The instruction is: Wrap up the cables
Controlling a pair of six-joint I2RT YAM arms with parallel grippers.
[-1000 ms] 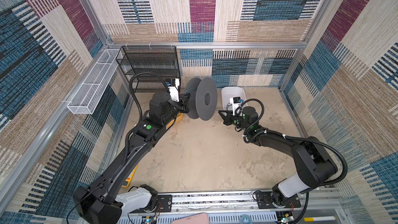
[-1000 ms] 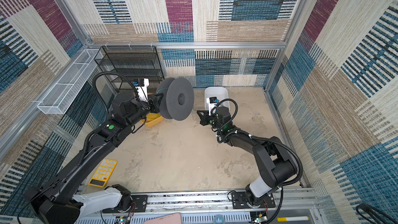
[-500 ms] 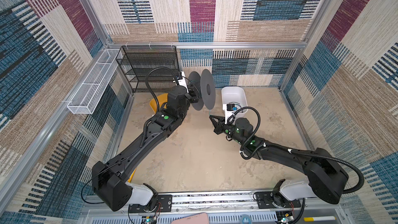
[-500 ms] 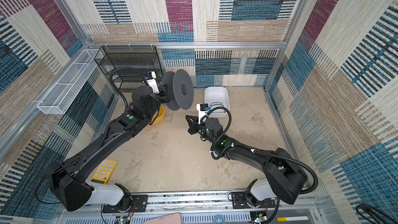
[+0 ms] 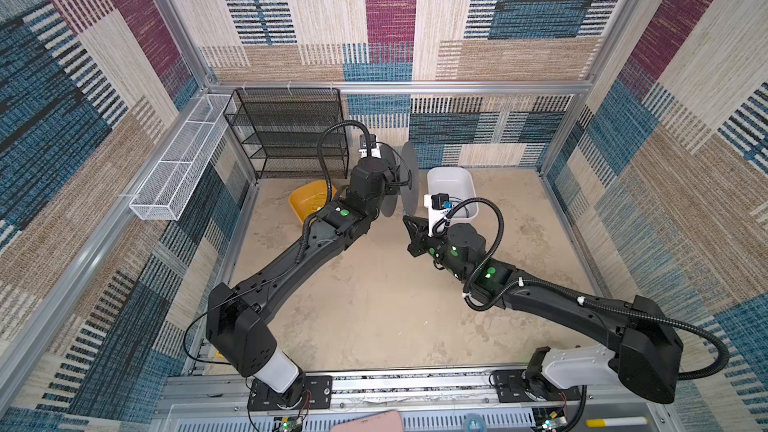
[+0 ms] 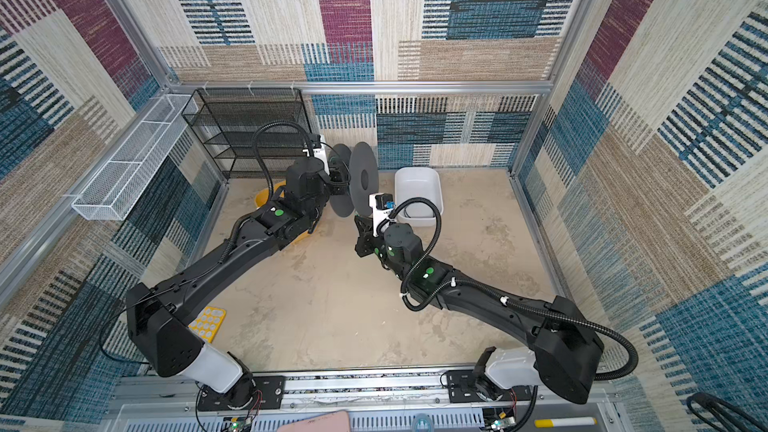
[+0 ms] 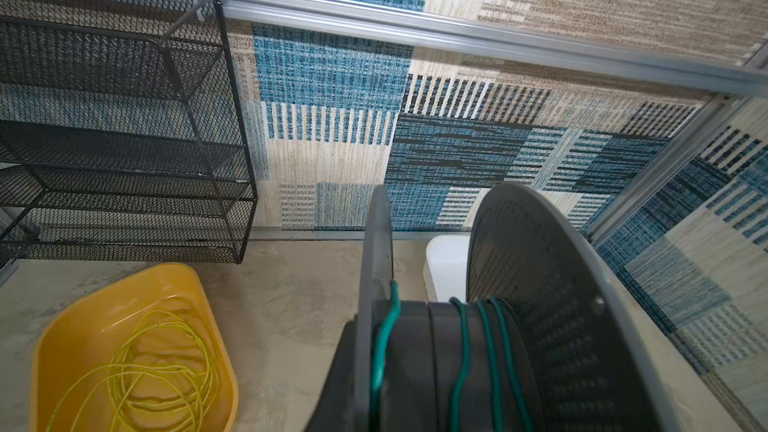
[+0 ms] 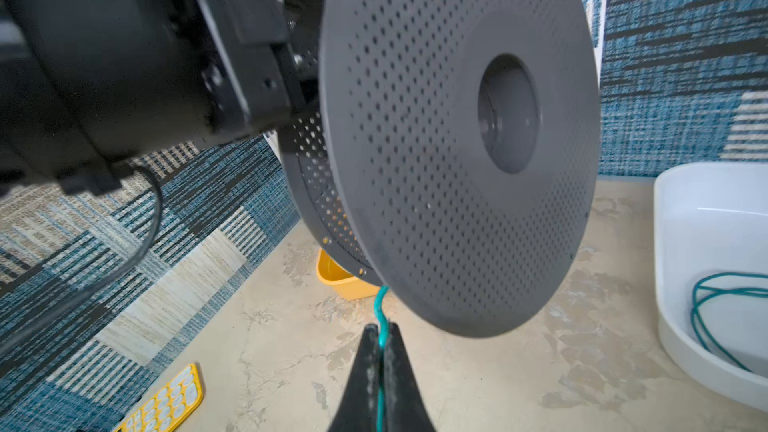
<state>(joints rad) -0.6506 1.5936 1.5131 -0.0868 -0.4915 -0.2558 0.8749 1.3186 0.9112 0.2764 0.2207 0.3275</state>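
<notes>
Wrist views best show cables (image 7: pixel 490 351): right gripper (image 8: pixel 380 336) pinches one, left gripper (image 6: pixel 340 179) clamps spool (image 8: pixel 457 139).

Finishes noted
Spool (image 8: pixel 415 139): matt perforated plastic; cable (image 7: pixel 464 342): smooth teal sheath; rack (image 7: pixel 124 151): black metal mesh; tub (image 8: pixel 706 218): glossy plastic.

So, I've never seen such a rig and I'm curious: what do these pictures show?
Two black robot arms, each ending in a pincer, work on a beige table. Two pictures look down from overhead; the other two come from cameras on the arms' wrists. The left gripper holds a dark grey perforated plastic spool. The right gripper pinches a thin teal-green cable running to that spool. On the table: a yellow plastic tray with loose yellow wire, a white plastic tub with more of that cable, a yellow keypad and a black mesh shelf.
</notes>
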